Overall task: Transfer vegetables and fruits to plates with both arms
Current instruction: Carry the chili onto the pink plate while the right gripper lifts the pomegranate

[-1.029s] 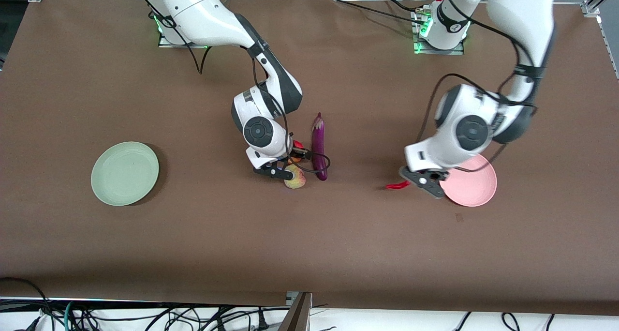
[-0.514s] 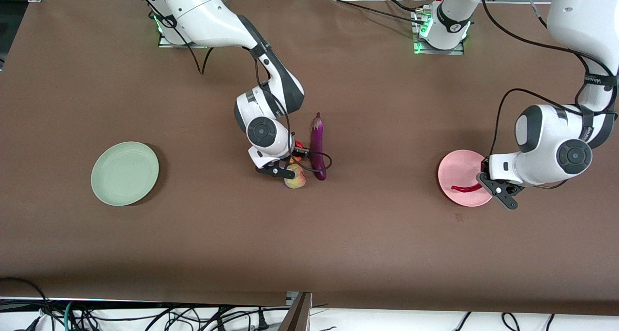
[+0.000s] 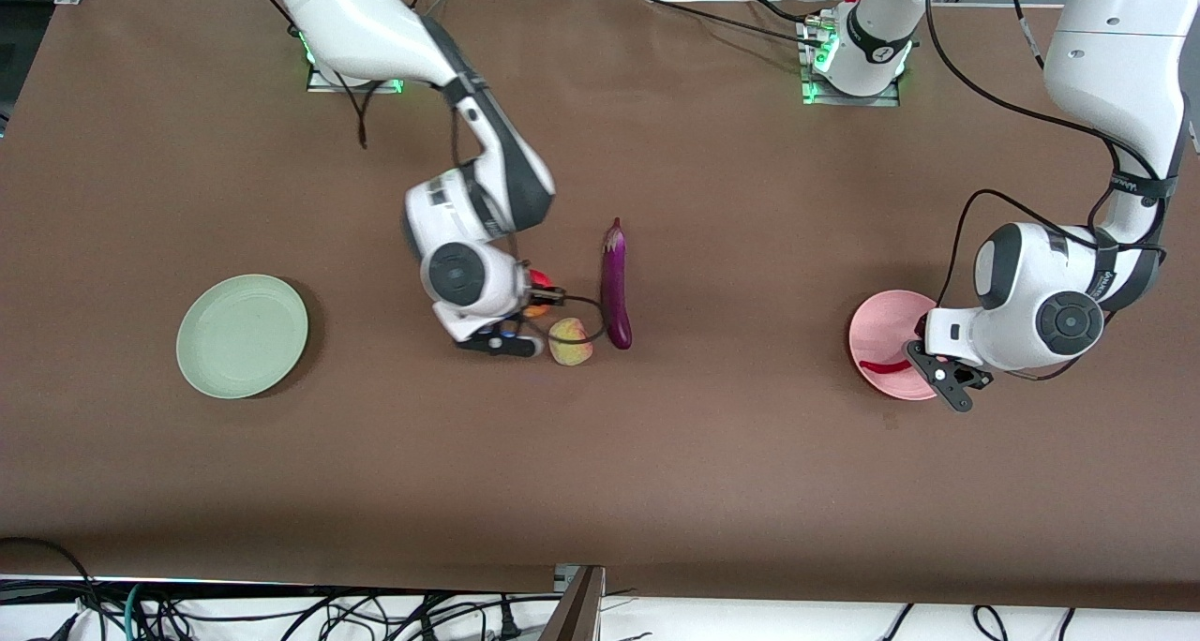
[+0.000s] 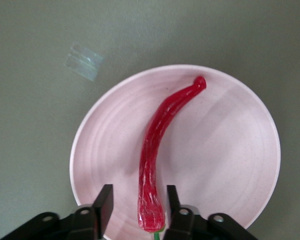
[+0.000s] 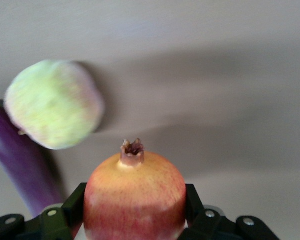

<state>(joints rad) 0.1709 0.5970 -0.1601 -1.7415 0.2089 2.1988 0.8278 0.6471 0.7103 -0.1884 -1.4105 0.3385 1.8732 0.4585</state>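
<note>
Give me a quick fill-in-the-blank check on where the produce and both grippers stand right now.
1. The red chili pepper lies over the ____ plate.
2. The right gripper is shut on the red and yellow ____.
3. The yellow-green fruit rests on the table beside the ____.
4. The green plate holds ____.

Missing words: pink; fruit; eggplant; nothing

My right gripper (image 5: pixel 135 210) clamps the red-yellow fruit (image 5: pixel 135 197); at its ten o'clock sits the pale fruit (image 5: pixel 52 104), beside the eggplant (image 5: pixel 22 167).
</note>
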